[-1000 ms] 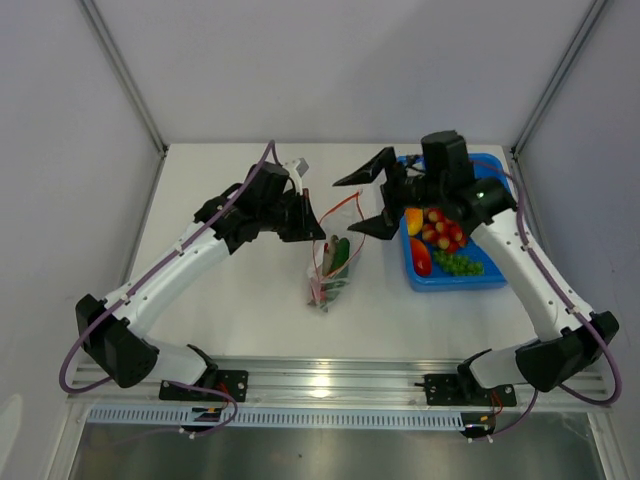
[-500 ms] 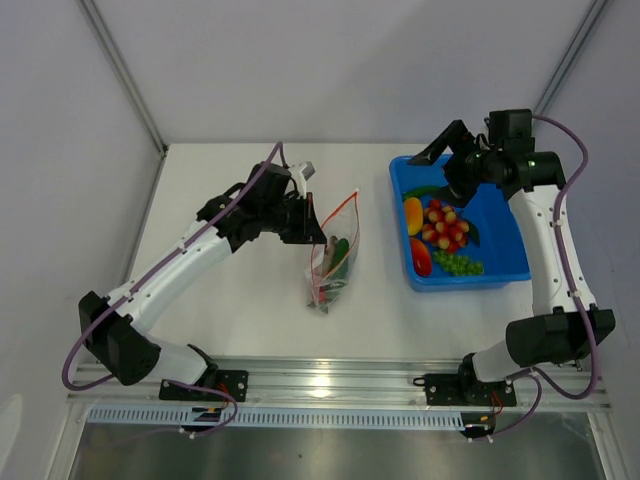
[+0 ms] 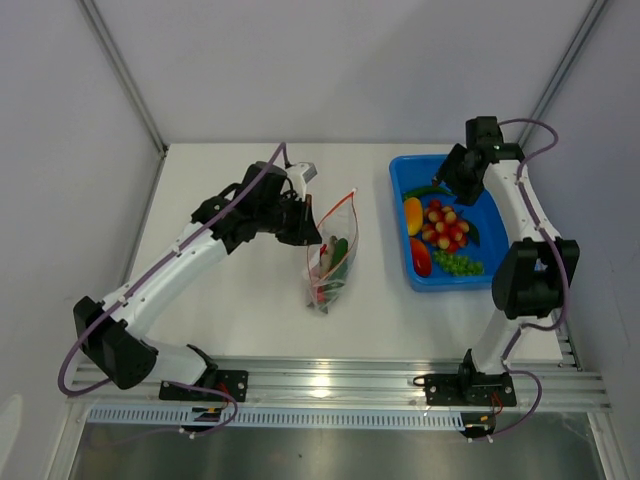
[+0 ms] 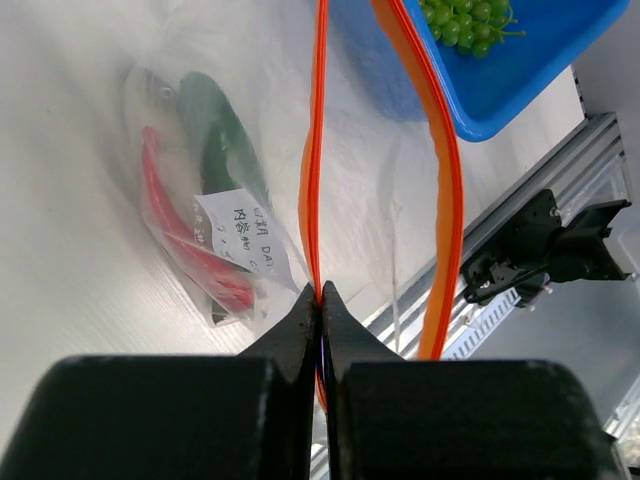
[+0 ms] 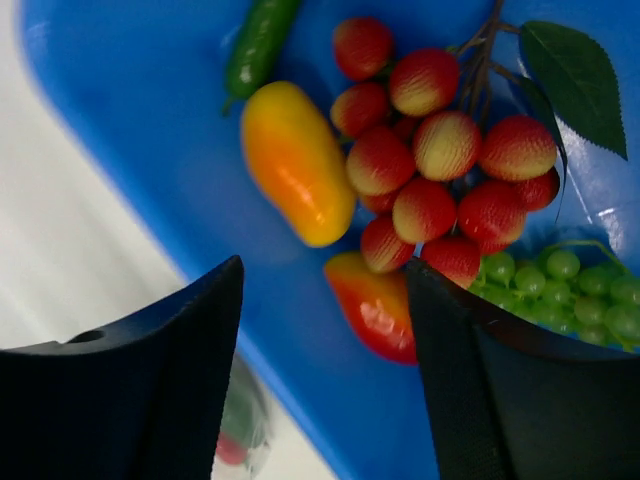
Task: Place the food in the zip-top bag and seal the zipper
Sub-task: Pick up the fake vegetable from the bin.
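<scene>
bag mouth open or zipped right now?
Open. In the left wrist view the two orange zipper strips diverge, and the left end effector pinches only one.

left arm [image 3: 175, 265]: reaches from its base up and inward across the table, forearm angled toward the centre, wrist bent down.
left gripper [image 4: 320, 292]: fingertips pressed together, pinching the zipper [image 4: 313, 150], which runs straight ahead of the tips.
right arm [image 3: 528, 205]: rises steeply from its base, folds at the elbow, forearm reaching to the far side.
right gripper [image 5: 322, 268]: pointing down, jaws spread apart, gripping nothing; both fingers [image 5: 130, 380] hang free.
</scene>
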